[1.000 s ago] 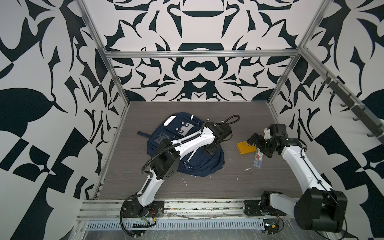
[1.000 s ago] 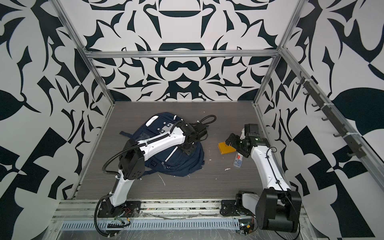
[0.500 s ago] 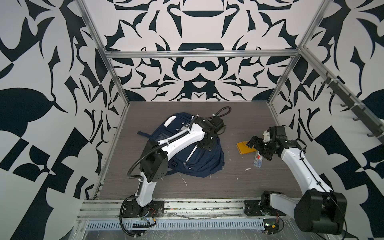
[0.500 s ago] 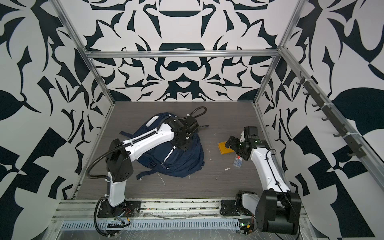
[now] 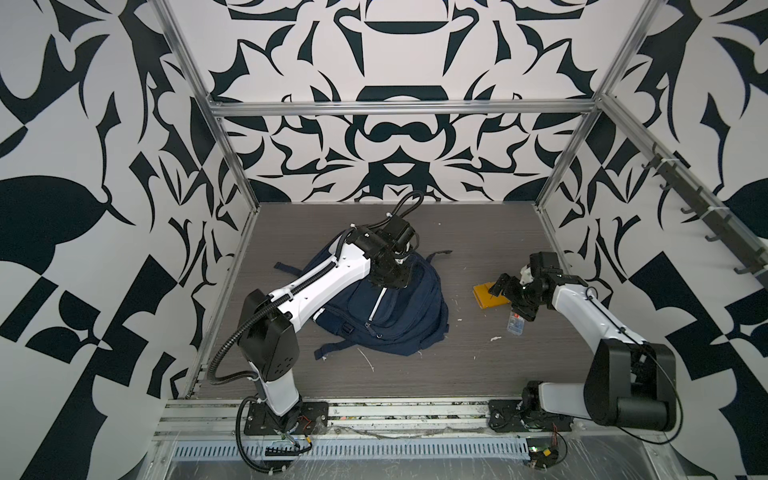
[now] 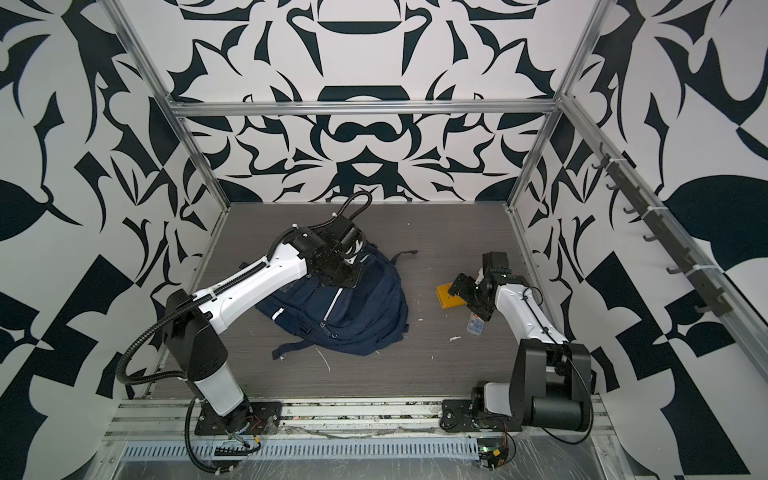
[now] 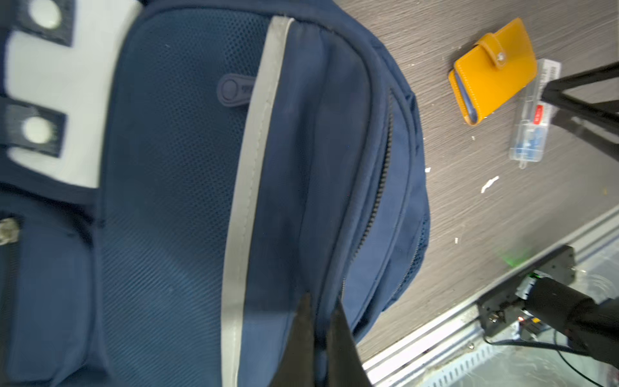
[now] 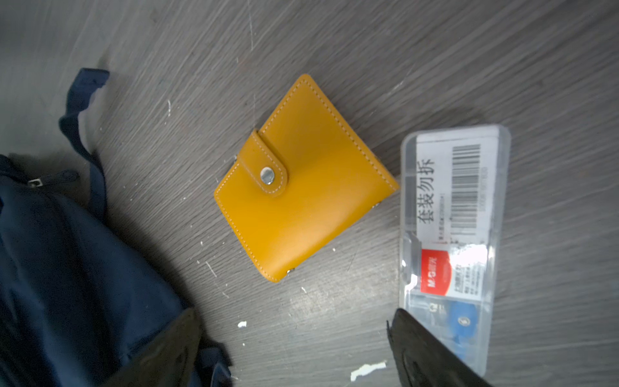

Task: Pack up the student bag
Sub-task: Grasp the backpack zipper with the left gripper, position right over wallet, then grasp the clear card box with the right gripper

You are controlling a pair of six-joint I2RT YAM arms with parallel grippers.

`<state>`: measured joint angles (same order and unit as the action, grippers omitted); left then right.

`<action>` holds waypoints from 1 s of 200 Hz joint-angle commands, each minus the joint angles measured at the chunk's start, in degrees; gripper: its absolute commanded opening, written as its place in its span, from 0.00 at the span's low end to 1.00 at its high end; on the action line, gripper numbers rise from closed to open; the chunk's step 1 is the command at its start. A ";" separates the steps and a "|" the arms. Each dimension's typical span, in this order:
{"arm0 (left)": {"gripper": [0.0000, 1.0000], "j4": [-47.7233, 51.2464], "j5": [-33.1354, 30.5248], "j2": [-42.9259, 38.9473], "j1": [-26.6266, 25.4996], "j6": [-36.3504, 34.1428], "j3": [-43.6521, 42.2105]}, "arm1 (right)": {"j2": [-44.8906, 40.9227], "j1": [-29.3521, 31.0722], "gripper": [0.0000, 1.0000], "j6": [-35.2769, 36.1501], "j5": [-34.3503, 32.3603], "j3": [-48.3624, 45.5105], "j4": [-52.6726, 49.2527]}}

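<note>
- The student bag [image 5: 399, 316] is laid flat, left of the middle of the surface [image 5: 415, 386], front side up with its straps spilled out around it. It hasn't really been shifted since a second ago.
- The left fingers [image 7: 311, 316] have been dragged from the bag's right edge toward its far end since then, and the left arm [image 5: 324, 282] has been swung out toward the left wall.
- Those fingers are squeezed almost fully together, and a ridge of navy fabric right beside a zip line looks to be pinched between them.
- The bag's grey patch [image 7: 50, 100], seen from above earlier, is now covered by the left arm in both top views.
- The right fingers [image 5: 509, 299] are spread wide with nothing held. They're parked just over the yellow wallet [image 8: 301, 187], barely moved.
- The wallet is snapped shut and lies right of the bag, apart from it.
- A clear plastic case [image 8: 452, 201] is set just beside the wallet's corner, with one end hidden by a right finger in the right wrist view.
- White scraps [image 5: 494, 338] are scattered nearby.
- What's inside the bag's pockets can't be told. A blue bit is seen through the case, under a red label and a barcode sticker.
</note>
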<state>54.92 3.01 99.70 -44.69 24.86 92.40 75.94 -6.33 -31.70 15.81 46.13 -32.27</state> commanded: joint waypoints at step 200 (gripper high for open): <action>0.00 -18.17 14.23 -13.27 4.61 9.77 -11.87 | 5.84 -5.45 0.92 10.92 -13.12 1.40 -2.30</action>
<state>40.49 14.90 89.49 -40.49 33.08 80.53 80.79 -11.18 -22.06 3.25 47.42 -36.01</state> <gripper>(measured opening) 0.073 0.929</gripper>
